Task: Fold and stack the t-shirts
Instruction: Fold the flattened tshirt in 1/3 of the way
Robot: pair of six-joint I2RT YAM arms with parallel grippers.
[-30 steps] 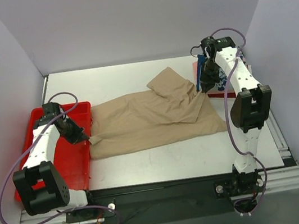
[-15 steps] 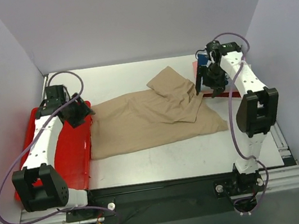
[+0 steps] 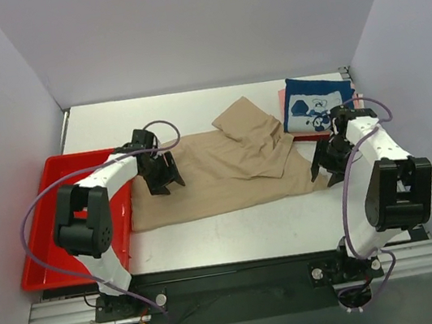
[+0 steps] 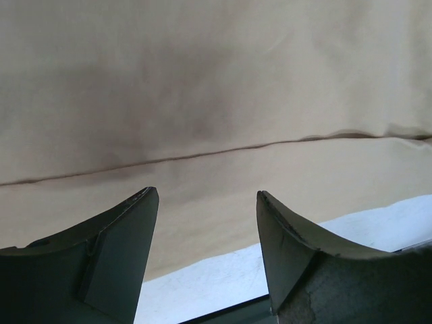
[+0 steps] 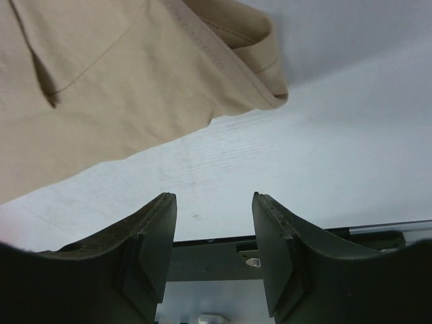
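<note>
Presently left pincer point(image 4: 206, 202) and right pincer point(image 5: 214, 202) gape empty (above tan t-shirt point(image 3: 226, 173) edges).

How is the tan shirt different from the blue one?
The tan shirt is plain; the blue shirt has a white cartoon print. The tan shirt lies spread wide across the middle, partly folded; the blue shirt is folded small at the far right. Both are soft cloth shirts.
</note>
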